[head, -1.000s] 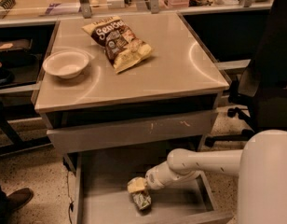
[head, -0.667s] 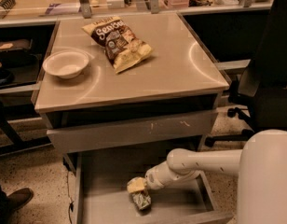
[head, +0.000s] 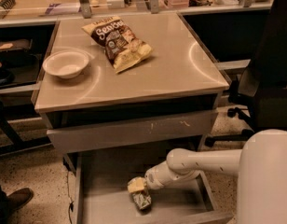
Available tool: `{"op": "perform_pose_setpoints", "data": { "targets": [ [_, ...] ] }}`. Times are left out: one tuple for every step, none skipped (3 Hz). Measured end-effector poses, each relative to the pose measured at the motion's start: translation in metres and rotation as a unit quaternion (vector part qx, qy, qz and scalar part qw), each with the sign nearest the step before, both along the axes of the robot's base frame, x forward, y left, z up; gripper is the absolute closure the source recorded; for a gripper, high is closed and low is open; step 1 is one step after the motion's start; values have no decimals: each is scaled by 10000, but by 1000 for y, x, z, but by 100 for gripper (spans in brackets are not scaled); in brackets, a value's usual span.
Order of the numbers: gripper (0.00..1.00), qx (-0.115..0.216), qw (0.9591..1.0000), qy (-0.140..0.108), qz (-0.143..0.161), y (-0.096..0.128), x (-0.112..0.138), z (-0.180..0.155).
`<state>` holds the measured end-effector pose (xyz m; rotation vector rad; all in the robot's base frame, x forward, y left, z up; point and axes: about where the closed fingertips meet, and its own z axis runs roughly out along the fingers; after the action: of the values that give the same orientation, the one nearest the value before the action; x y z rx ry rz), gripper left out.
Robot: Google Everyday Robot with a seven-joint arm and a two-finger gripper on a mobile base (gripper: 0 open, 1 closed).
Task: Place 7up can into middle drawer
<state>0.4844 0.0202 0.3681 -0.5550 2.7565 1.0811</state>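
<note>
The middle drawer (head: 106, 171) is pulled open below the table, a wide grey metal tray with a flat floor. The 7up can (head: 142, 199) lies on its side on the drawer floor, near the front middle. My gripper (head: 137, 186) reaches down into the drawer from the right on a white arm and sits right at the can's upper end, touching or nearly touching it.
On the table top (head: 181, 73) lie a brown-and-yellow chip bag (head: 119, 42) and a white bowl (head: 65, 63). A grey drawer front (head: 134, 129) with white scratch marks hangs above the open drawer. A black office chair (head: 267, 78) stands at the right.
</note>
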Motion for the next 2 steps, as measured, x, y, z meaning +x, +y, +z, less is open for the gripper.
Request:
{"op": "perform_pose_setpoints", "data": {
  "targets": [
    [12,0,10000,0,0,0,0,0],
    [0,0,10000,1,1,0,0,0]
  ]
}}
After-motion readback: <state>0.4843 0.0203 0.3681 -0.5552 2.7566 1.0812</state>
